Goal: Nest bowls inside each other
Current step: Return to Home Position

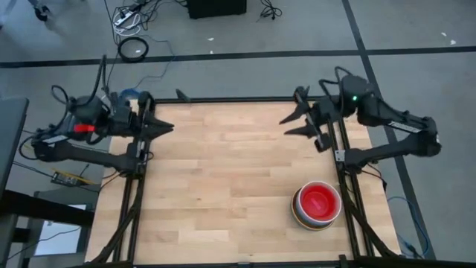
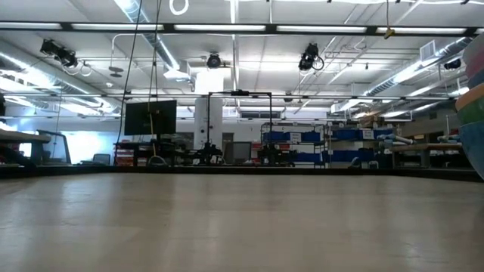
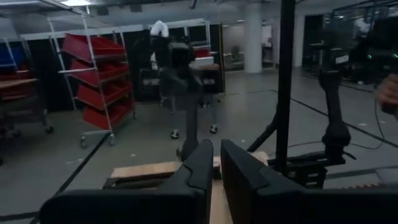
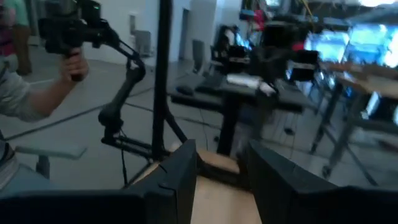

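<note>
Bowls (image 1: 317, 205) nested; I judge the job done.
My right end effector (image 1: 286, 126) part open, left end effector (image 1: 168, 126) nearly closed, both empty, still moving high above the surface, well apart.

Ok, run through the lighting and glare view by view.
High view: even overhead light, no glare on the table or the bowls. Low view: ceiling strip lights glare; the table shows pale sheen. Left wrist view: dim hall, left pincer dark. Right wrist view: bright patches flare behind.

I see the bowls (image 1: 317, 202) red innermost, ringed by white and orange rims; the bench (image 1: 223, 171) is pale wood planks.
</note>
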Tool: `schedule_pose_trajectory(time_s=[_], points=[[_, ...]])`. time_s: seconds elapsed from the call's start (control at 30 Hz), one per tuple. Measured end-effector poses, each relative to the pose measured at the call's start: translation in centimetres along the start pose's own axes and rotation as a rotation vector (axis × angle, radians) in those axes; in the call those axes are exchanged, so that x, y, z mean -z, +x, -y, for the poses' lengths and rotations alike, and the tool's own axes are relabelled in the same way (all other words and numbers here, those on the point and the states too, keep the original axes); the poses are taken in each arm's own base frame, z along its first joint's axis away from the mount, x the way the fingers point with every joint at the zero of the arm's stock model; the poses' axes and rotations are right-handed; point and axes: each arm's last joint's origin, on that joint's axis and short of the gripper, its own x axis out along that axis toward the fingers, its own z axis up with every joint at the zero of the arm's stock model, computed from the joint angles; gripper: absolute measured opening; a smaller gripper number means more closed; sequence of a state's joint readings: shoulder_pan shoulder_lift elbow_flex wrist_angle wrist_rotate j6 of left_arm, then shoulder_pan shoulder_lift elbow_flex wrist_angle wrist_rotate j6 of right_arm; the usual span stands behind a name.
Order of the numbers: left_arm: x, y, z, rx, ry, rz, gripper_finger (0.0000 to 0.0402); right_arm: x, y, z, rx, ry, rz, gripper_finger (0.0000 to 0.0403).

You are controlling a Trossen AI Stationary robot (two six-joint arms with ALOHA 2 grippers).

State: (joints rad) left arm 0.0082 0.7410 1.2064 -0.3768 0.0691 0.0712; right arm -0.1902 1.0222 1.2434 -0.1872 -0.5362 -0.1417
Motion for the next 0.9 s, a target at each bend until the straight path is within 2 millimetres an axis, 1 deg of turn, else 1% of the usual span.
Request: schedule_pose_trajectory(time_s=[0.1, 0.17, 0.27, 0.37, 0.47, 0.53, 0.6, 0.7, 0.8, 0.9], points=[[2.3, -1.2, 0.2, -0.017, -0.007, -0.001, 0.004, 0.2, -2.2, 0.8, 0.046, 0.032, -0.052, 0.0128], [3.6, -1.9, 0.3, -0.025, -0.017, -0.003, 0.004, 0.3, -3.7, 0.7, 0.065, 0.037, -0.086, 0.0128], [5.4, -2.9, 0.4, -0.062, -0.023, -0.001, 0.004, -0.3, -5.7, -0.2, 0.072, 0.03, -0.083, 0.0128], [6.8, -4.0, 0.5, -0.081, -0.022, 0.039, 0.004, -0.9, -7.4, -1.5, 0.077, 0.008, -0.061, 0.0128], [8.3, -4.9, 0.7, -0.082, -0.034, 0.088, 0.004, -0.3, -8.3, -2.6, 0.059, 0.007, -0.042, 0.0128], [9.4, -5.2, 0.8, -0.081, -0.052, 0.116, 0.004, 0.6, -8.5, -3.1, 0.044, 0.02, -0.021, 0.0128], [10.6, -5.1, 0.9, -0.076, -0.06, 0.128, 0.004, 2.1, -8.2, -3.4, 0.029, 0.033, 0.017, 0.0128], [12.3, -4.8, 1.0, -0.079, -0.072, 0.107, 0.004, 5.2, -7.6, -3.6, 0.018, 0.054, 0.044, 0.0128], [13.7, -4.5, 1.1, -0.078, -0.073, 0.087, 0.004, 8.4, -7.4, -3.8, 0.057, 0.087, 0.041, 0.0128], [14.8, -4.5, 1.2, -0.077, -0.079, 0.074, 0.004, 10.8, -7.5, -4.2, 0.069, 0.124, 0.047, 0.0128]])
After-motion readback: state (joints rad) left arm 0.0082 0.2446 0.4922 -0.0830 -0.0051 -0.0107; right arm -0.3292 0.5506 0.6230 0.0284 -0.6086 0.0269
